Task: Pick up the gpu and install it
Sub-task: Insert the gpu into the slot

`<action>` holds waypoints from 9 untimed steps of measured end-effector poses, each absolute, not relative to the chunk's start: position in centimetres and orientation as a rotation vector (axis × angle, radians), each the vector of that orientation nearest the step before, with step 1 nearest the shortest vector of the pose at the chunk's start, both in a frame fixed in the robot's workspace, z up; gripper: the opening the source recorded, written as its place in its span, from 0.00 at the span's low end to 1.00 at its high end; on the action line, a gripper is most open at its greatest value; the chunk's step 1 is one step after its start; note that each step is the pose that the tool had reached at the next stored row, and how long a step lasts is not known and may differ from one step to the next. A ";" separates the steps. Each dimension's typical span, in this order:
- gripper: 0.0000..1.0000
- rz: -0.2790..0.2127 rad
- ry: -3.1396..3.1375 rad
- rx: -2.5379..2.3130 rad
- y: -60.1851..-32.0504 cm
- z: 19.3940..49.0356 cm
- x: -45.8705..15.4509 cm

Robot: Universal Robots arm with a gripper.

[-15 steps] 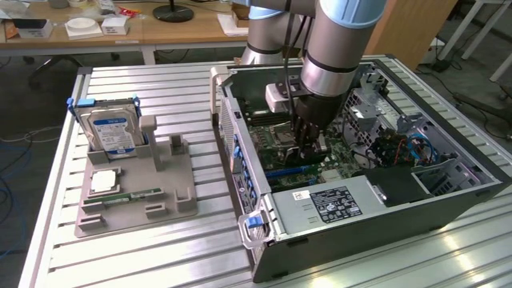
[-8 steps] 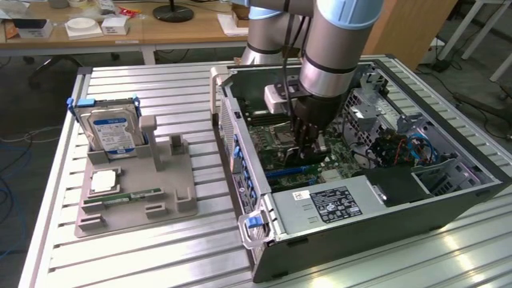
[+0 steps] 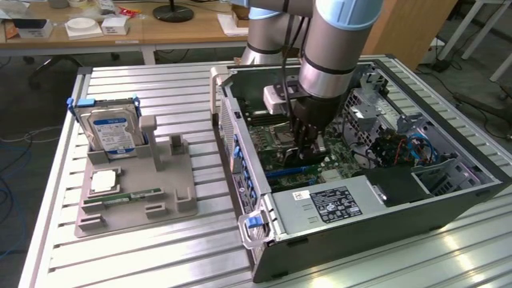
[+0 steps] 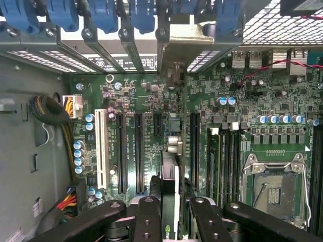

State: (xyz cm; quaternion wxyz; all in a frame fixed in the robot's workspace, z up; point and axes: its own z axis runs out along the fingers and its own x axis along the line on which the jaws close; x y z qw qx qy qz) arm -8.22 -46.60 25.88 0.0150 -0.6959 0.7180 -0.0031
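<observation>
Inside the open computer case (image 3: 240, 120), my gripper (image 3: 304, 149) hangs low over the green motherboard (image 3: 268, 129). It is shut on the gpu (image 3: 298, 159), a thin dark card held on edge. In the wrist view the gpu (image 4: 170, 176) runs edge-on between my two black fingers (image 4: 147, 218), directly above a long dark expansion slot on the motherboard (image 4: 212, 96). The card's silvery end bracket (image 4: 184, 43) reaches the row of rear slot openings with blue latches (image 4: 103, 15). Whether the card's lower edge touches the slot is hidden.
A grey fixture (image 3: 136, 207) on the slatted table holds a silver hard drive (image 3: 112, 133), a green memory stick (image 3: 134, 195) and a square chip (image 3: 104, 180). Within the case are the CPU socket (image 4: 275, 187), a power supply (image 3: 336, 204), cable bundles (image 4: 50, 113) and a drive cage (image 3: 372, 102).
</observation>
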 end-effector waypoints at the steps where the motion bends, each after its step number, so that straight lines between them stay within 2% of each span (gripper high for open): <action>1: 0.26 -0.010 2.234 -2.166 -46.6 25.9 -8.3; 9: 0.26 -0.010 2.234 -2.166 -46.6 25.6 -8.5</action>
